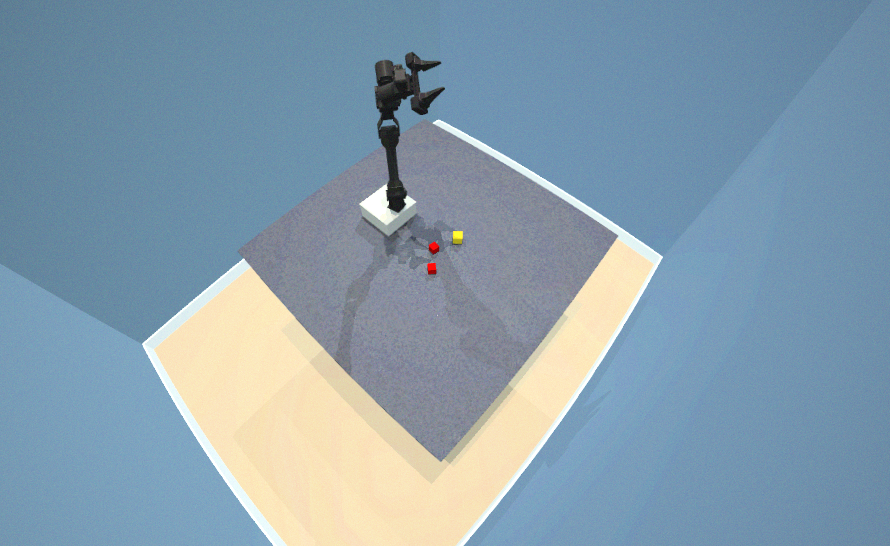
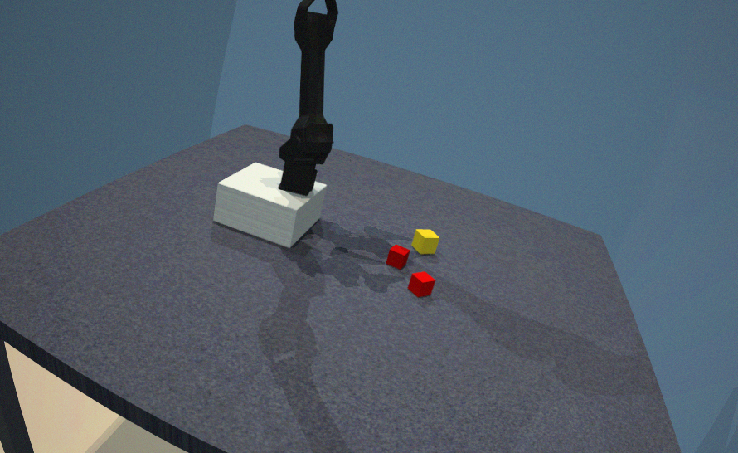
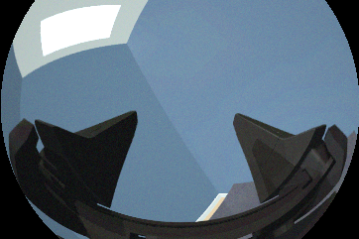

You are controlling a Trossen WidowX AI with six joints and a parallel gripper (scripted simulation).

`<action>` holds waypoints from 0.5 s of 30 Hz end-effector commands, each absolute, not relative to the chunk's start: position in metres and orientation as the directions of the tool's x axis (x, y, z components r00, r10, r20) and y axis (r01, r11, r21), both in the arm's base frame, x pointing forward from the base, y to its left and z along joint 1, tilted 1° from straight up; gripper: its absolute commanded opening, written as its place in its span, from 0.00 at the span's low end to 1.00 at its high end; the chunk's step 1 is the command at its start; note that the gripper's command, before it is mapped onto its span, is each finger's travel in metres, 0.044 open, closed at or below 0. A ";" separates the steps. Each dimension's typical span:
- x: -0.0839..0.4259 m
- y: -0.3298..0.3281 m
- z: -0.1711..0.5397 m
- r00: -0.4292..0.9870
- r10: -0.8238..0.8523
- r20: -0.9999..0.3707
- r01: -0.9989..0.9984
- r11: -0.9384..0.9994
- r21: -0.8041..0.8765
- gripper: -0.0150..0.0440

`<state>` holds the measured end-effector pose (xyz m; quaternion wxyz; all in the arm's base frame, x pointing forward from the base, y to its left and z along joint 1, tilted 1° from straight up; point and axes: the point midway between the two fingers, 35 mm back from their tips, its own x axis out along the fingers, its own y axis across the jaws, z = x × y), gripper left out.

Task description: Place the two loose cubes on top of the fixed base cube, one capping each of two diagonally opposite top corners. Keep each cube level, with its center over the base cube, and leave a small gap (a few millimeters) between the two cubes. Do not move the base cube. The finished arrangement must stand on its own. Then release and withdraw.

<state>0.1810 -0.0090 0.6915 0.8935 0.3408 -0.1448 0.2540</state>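
Three small cubes lie apart on the dark grey table (image 1: 503, 318) (image 2: 135, 292). A yellow cube (image 1: 457, 236) (image 2: 425, 241) is farthest right. One red cube (image 1: 433, 247) (image 2: 397, 256) sits just left of it. A second red cube (image 1: 431, 269) (image 2: 420, 284) sits in front of both. Nothing is stacked. My gripper (image 1: 441, 75) (image 3: 186, 117) is open and empty. It is raised high above the arm's base, points sideways into the air, and is far from the cubes. The wrist view shows the two fingers against the blue wall. The exterior view shows the arm but not the gripper.
The arm stands on a white block (image 1: 379, 215) (image 2: 259, 211) at the back of the table, left of the cubes. The table stands on a pale wooden floor (image 1: 265, 420) with a light rim. Arm shadows fall across the table near the cubes.
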 end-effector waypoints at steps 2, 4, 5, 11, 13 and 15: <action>0.188 -0.017 0.689 0.837 0.337 0.431 -0.541 0.634 0.553 0.84; 0.206 -0.040 0.679 0.859 0.286 0.424 -0.503 0.620 0.602 0.75; 0.217 -0.052 0.673 0.872 0.258 0.416 -0.480 0.612 0.628 0.71; 0.274 -0.115 0.622 0.943 0.099 0.317 -0.316 0.562 0.764 0.70; 0.292 -0.134 0.599 0.964 0.048 0.262 -0.246 0.542 0.803 0.70; 0.310 -0.152 0.574 0.980 0.001 0.198 -0.169 0.522 0.836 0.70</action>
